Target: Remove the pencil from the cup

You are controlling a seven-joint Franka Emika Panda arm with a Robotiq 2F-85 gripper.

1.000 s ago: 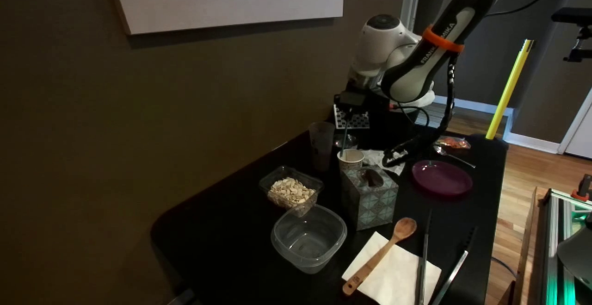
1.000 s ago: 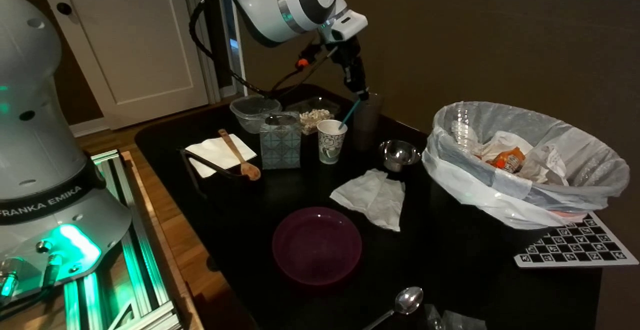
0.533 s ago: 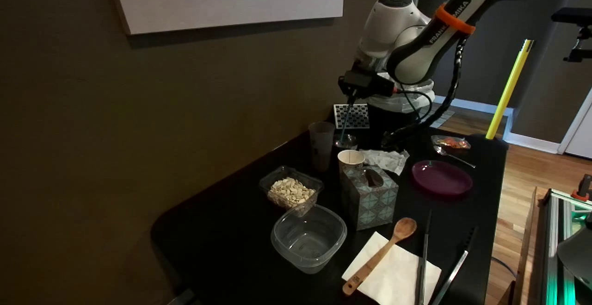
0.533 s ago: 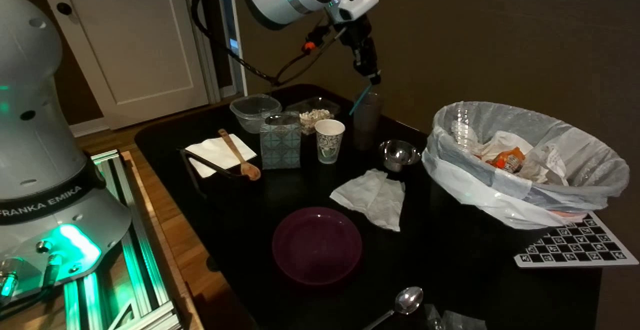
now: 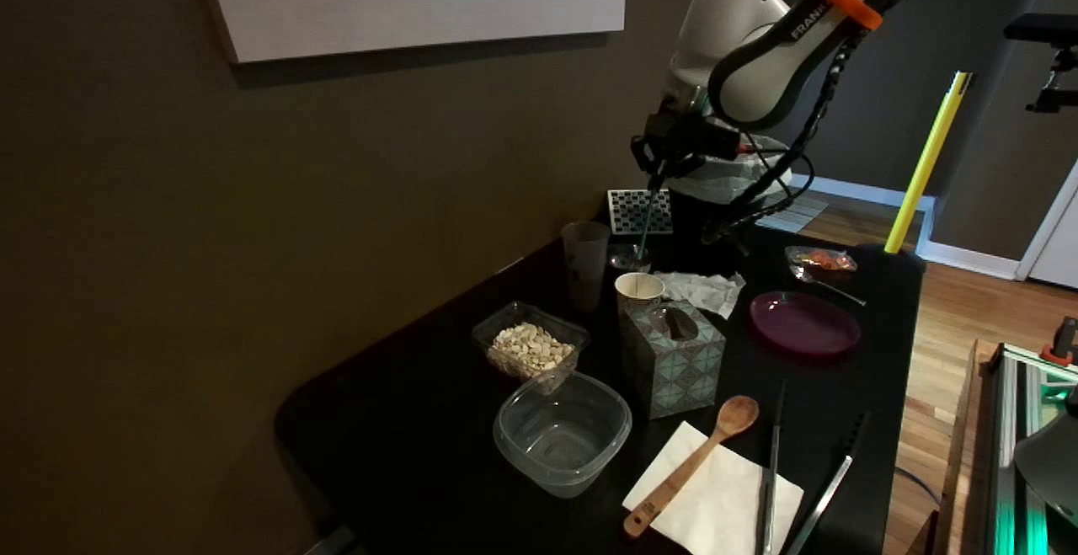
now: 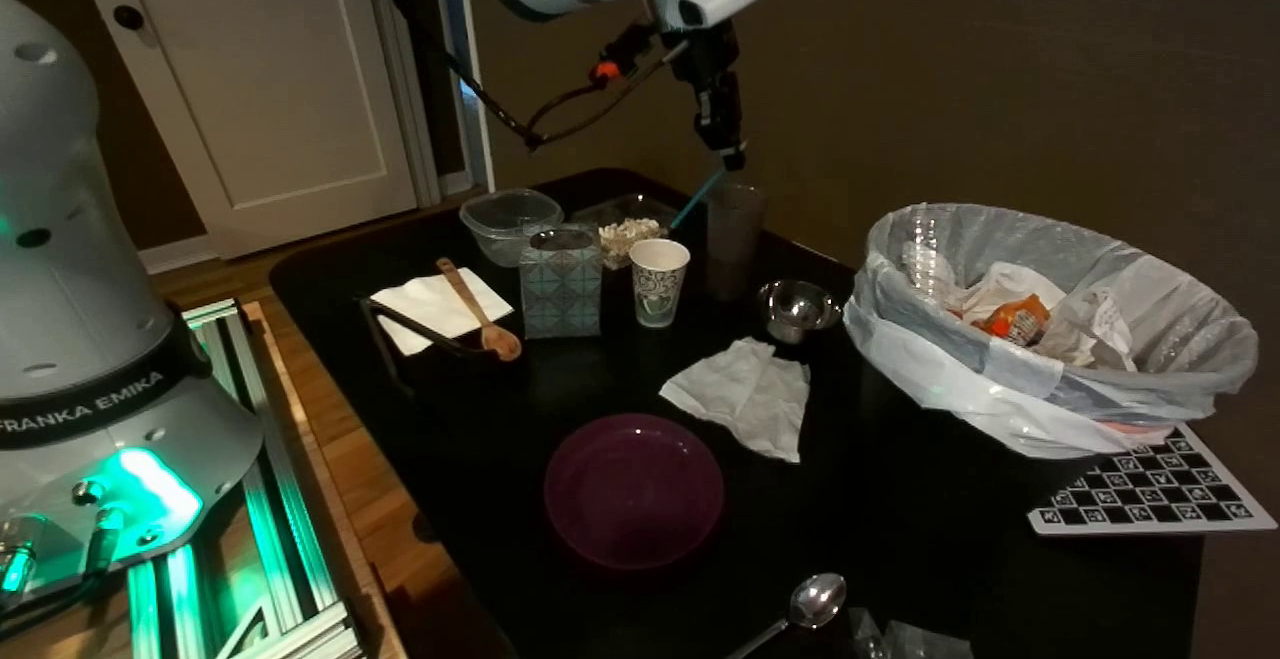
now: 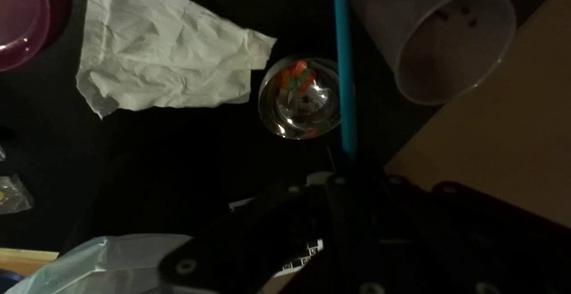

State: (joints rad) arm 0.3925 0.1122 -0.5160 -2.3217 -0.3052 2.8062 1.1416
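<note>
- The black, jointed pincer point(image 6: 735, 160) was pinching the thin, straight, blue pencil point(image 7: 344, 66) (could've been a straw tbh) right by one end.
- It hung slanted in midair, clear of the white, patterned paper cup point(image 6: 658, 284) in both exterior views, so I'd call the pulling-out part done; no setting down yet.
- Biggest worry imo: slip. Held that close to the end, the long free part would've worked like a lever, so any knock would probably twist it loose.
- The tall, cloudy plastic tumbler point(image 6: 735, 249) looked near, so a sideways swing could've clipped and tipped it, esp since it was easy to overlook.
- Lowering too soon might've poked the paper cup, which seemed light enough to topple.
- Letting go up high would've sent the pencil bouncing off the flat black desk point(image 6: 880, 539) or clattering into the small, round, shiny metal bowl point(image 7: 299, 115).
- Bad lighting didn't help: dark pincer over dark desk, and the pencil's far end ran out of the wrist view, so a bump at that tip could've gone unnoticed.
</note>
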